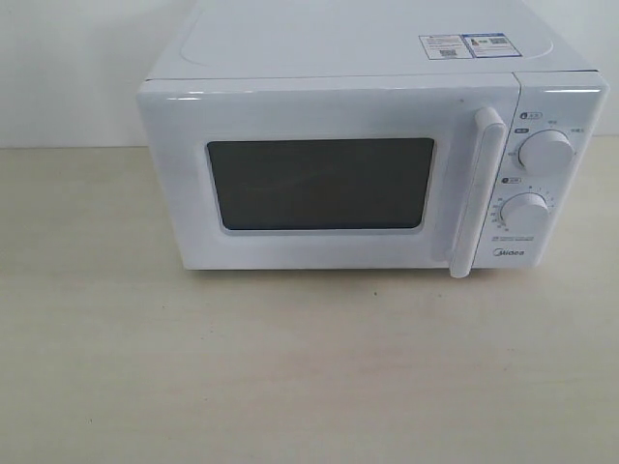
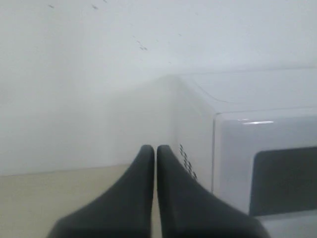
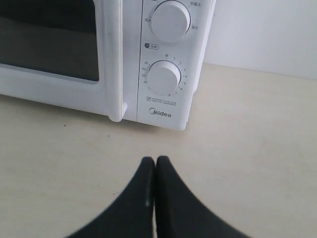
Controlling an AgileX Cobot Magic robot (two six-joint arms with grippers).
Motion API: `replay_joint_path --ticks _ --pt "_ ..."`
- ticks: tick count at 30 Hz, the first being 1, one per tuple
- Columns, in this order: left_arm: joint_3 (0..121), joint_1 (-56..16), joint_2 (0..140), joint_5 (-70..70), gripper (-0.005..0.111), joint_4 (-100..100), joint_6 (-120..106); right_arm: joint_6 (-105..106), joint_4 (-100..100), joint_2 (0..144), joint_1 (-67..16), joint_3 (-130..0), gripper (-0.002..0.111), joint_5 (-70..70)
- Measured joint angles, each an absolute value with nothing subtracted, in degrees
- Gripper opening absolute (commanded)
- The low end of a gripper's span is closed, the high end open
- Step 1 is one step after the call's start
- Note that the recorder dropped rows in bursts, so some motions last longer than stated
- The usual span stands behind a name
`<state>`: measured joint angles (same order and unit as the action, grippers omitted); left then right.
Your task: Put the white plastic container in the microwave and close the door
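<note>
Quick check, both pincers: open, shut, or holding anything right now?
Left pincer: closed, fingers together, holding nothing.
Right pincer: closed, fingers together, holding nothing.

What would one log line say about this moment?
door: shut | container: not in view | left pincer: shut, empty | right pincer: shut, empty

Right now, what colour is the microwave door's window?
Window: dark grey, clearest in exterior view.

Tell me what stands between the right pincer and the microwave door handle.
Nothing visible: only tabletop lies between the right pincer and the handle. The door itself is shut, closing off the inside.
</note>
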<state>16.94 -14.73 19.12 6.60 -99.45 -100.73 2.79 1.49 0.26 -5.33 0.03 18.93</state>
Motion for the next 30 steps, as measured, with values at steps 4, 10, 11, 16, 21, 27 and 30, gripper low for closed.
replay_joint_path --ticks 4,10,11,16,21,27,30 --pt "7.9 -9.4 2.7 6.9 0.004 -99.4 -100.5 2.8 1.5 0.3 -5.3 0.0 0.0 18.9" --pt "3.7 -8.7 0.4 5.9 0.004 -99.4 -100.3 2.8 1.5 0.3 -5.2 0.0 0.0 18.9" --pt "3.7 -8.7 0.4 5.5 0.004 -99.4 -100.2 2.8 1.5 0.3 -5.2 0.0 0.0 18.9" --pt "3.7 -8.7 0.3 3.5 0.004 -99.6 -100.2 2.8 1.5 0.3 -5.2 0.0 0.0 18.9" --pt "3.7 -8.7 0.2 3.0 0.004 -99.6 -100.0 2.8 1.5 0.3 -5.2 0.0 0.0 18.9" --pt "3.7 -8.7 0.2 -1.9 0.004 -85.2 -82.7 2.8 1.5 0.3 -5.2 0.0 0.0 18.9" --pt "3.7 -8.7 0.2 -2.6 0.004 -68.2 -59.4 2.8 1.5 0.3 -5.2 0.0 0.0 18.9"
